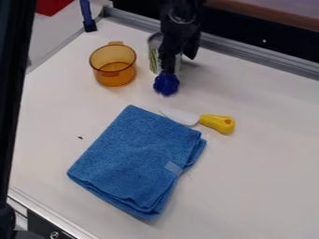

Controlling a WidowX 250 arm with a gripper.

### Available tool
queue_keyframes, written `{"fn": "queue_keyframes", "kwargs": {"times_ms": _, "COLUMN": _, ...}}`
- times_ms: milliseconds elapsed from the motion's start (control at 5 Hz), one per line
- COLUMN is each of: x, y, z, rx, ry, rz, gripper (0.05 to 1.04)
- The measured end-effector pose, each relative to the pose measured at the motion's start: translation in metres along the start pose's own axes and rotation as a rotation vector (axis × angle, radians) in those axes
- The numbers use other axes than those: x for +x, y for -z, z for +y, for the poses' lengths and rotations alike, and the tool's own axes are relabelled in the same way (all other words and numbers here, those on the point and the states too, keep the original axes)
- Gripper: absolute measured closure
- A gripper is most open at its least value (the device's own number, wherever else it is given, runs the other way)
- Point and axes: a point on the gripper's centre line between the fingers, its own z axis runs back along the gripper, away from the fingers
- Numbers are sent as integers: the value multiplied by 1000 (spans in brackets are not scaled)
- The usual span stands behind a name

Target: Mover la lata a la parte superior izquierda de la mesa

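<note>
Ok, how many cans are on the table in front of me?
1 can: near the far edge, to the right of the orange cup in the camera view, partly covered by the gripper. Another could be hidden behind the arm.

A single fixed camera looks down at a slant from above the white table [261, 177], facing my gripper [179, 57], which hangs just inside twelve o'clock. It sits far enough back to take in much of the tabletop, from the metal rail [261, 58] between twelve and two o'clock to the edge at seven. A dark upright bar [14, 84] crosses its view from eight to eleven o'clock.
</note>
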Motion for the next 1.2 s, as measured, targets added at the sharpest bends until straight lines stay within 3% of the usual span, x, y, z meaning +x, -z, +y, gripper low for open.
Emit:
{"fn": "queue_keyframes", "kwargs": {"times_ms": 200, "x": 10, "y": 1, "z": 5, "rx": 8, "ry": -24, "rz": 3, "gripper": 84}}
{"fn": "queue_keyframes", "kwargs": {"times_ms": 600, "x": 3, "y": -23, "z": -22, "rx": -28, "ry": -27, "rz": 1, "gripper": 84}}
{"fn": "queue_keyframes", "kwargs": {"times_ms": 800, "x": -11, "y": -33, "z": -32, "rx": -33, "ry": -15, "rz": 30, "gripper": 84}}
{"fn": "queue_keyframes", "kwargs": {"times_ms": 1200, "x": -58, "y": -76, "z": -33, "rx": -78, "ry": 95, "rz": 119, "gripper": 84}}
